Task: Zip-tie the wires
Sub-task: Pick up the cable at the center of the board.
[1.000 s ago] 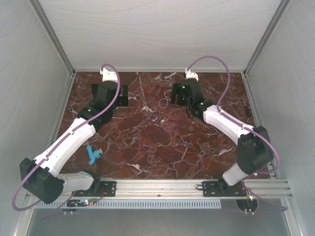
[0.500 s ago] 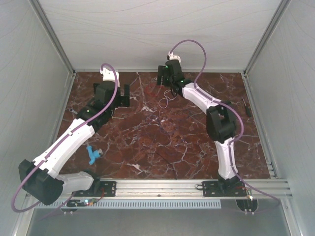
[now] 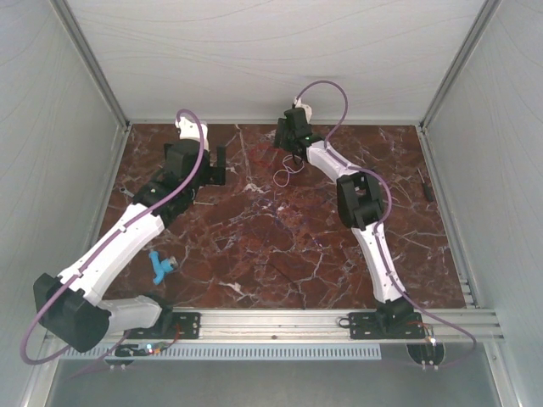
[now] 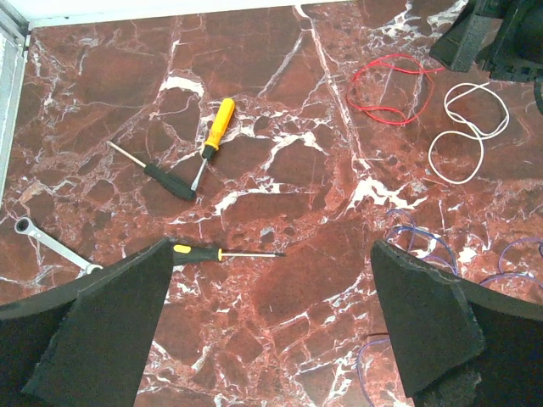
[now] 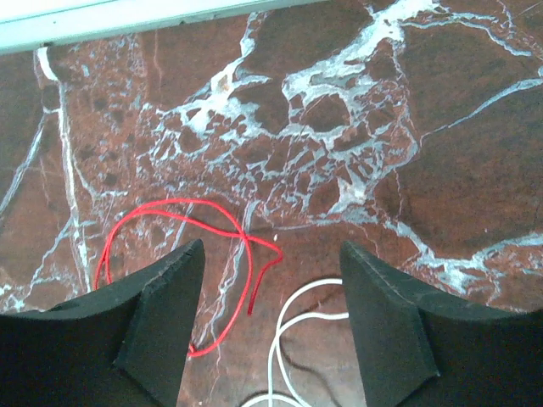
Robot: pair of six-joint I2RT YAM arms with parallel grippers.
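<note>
The wires lie loose on the marble near the back centre: a red loop (image 3: 262,155), a white loop (image 3: 283,176) and thin purple strands (image 3: 271,203). My right gripper (image 3: 288,153) hovers open just over them. In the right wrist view the red loop (image 5: 182,208) and white loop (image 5: 293,309) lie between and below its fingers (image 5: 271,246), untouched. My left gripper (image 3: 216,165) stands wide open to their left, holding nothing. In the left wrist view (image 4: 271,248) the red loop (image 4: 373,114), white loop (image 4: 454,181) and purple strands (image 4: 416,239) lie to the right.
Left of the wires lie a yellow-handled screwdriver (image 4: 216,127), a black-handled one (image 4: 161,176), a small black-and-yellow one (image 4: 212,252) and a wrench (image 4: 47,240). A blue object (image 3: 159,265) lies beside the left arm. A dark tool (image 3: 427,185) rests by the right wall.
My right arm has swung from the right side toward the back centre and now hangs over the red and white wires. The left arm has barely moved.
</note>
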